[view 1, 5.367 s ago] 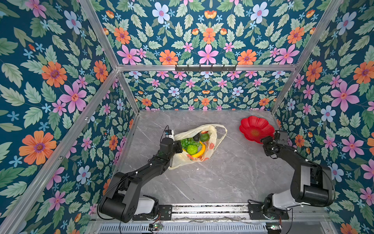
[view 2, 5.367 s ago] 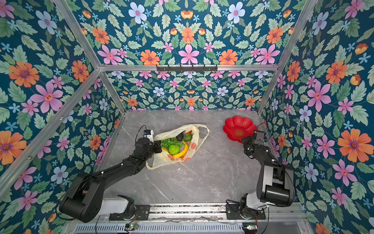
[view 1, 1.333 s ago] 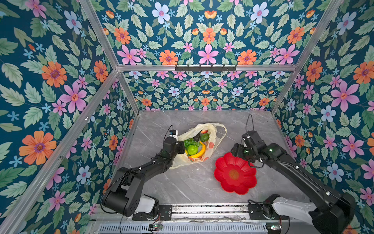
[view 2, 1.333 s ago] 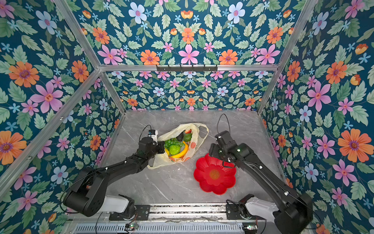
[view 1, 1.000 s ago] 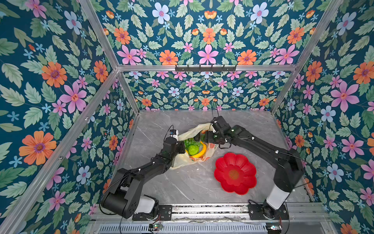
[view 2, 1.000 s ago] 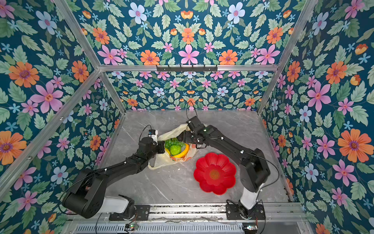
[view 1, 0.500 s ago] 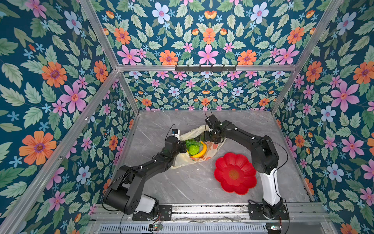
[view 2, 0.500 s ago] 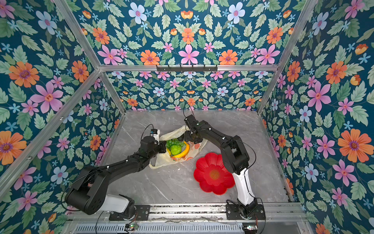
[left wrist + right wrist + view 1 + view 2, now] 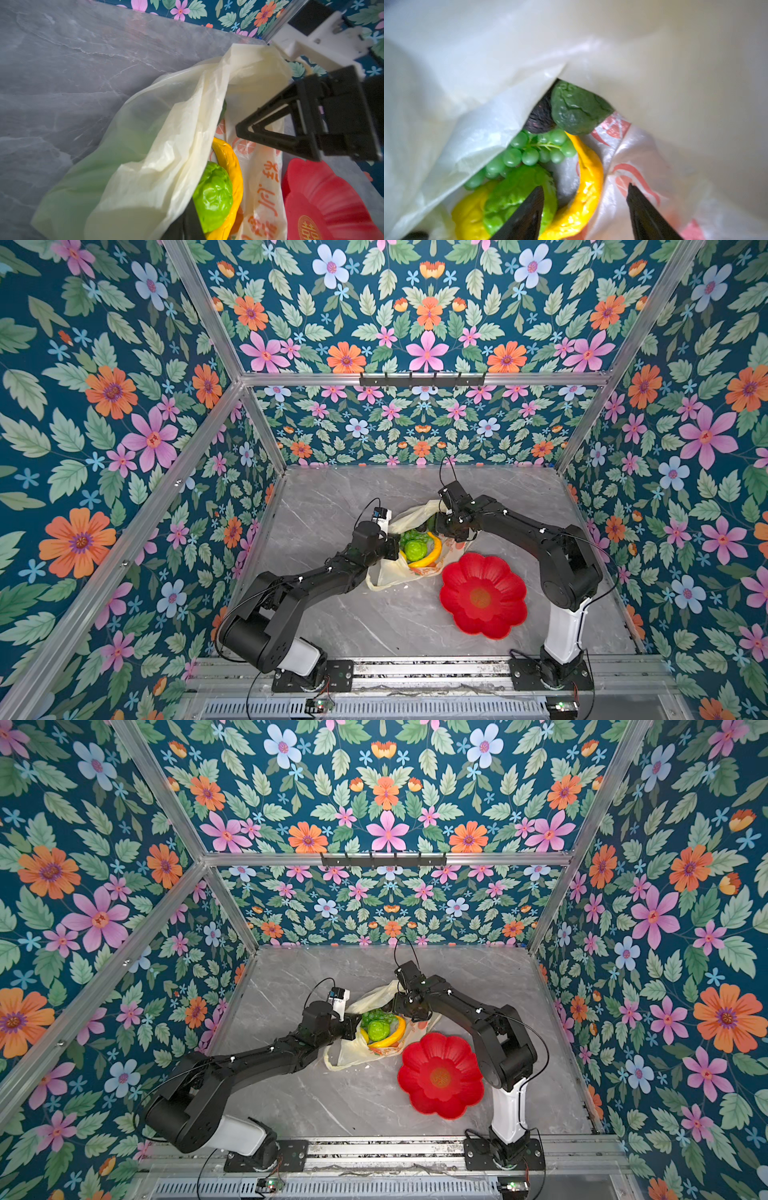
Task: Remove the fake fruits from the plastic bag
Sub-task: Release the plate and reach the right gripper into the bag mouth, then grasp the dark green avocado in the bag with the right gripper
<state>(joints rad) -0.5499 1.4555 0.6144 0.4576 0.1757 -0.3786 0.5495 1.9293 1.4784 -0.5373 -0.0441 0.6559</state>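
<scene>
The right claw stood with its black fingers apart and held nothing. It was poked into the mouth of the plastic bag. One tip was over the bumpy green fruit and the banana curved between the two tips. Just beyond lay the grape bunch, then a dark green avocado touching a darker avocado half under the film. The left claw was pinched together on the bag's edge and held the film up. The fake fruits in view all lay inside the bag, around the middle of the grey desk. The red flower-shaped plate lay just beside the bag, toward the front.
</scene>
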